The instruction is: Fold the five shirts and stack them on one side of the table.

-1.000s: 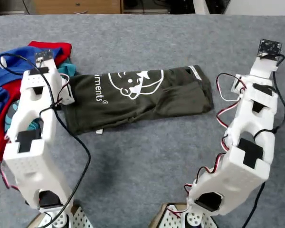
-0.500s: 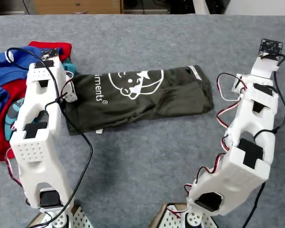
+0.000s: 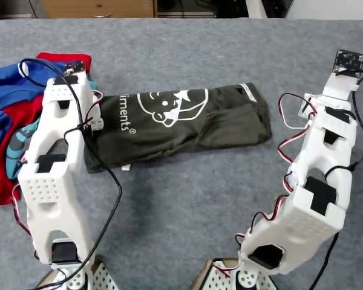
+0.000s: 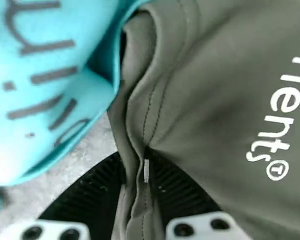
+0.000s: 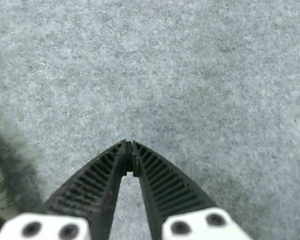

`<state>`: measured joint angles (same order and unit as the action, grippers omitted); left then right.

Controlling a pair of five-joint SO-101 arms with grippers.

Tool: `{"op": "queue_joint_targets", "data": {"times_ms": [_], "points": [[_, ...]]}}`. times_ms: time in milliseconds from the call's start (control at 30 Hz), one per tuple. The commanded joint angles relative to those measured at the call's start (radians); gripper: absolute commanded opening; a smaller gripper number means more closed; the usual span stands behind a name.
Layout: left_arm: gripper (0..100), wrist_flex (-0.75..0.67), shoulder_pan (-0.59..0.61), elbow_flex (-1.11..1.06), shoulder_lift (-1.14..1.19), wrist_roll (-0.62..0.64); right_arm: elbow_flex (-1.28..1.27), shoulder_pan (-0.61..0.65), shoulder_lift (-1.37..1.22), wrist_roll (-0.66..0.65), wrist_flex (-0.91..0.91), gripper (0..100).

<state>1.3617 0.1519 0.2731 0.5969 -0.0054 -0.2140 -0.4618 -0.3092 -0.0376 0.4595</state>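
On grey table (image 3: pixel 187 205), left gripper (image 4: pixel 146 162) pinches olive shirt (image 3: pixel 218 124) at its edge; right gripper (image 5: pixel 129 150) closed, empty.

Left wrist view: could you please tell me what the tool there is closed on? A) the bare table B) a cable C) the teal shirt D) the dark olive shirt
D: the left tool pinches a seamed edge of the dark olive shirt, with the teal shirt lying beside it.
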Motion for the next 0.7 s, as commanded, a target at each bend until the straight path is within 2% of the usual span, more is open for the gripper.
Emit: {"op": "queue_joint_targets", "data": {"times_ms": [0, 233, 667], "points": [[2, 0.153, 0.002, 0.187, -0.038, -0.002, 0.008, -0.015, 0.064, 0.006, -0.025, 0.5], [2, 0.391, -0.071, 0.554, -0.038, 0.000, 0.024, -0.039, 0.044, 0.011, -0.026, 0.5], [2, 0.388, -0.430, 0.626, -0.039, 0.077, 0.062, -0.047, 0.005, 0.008, -0.018, 0.5]]}}
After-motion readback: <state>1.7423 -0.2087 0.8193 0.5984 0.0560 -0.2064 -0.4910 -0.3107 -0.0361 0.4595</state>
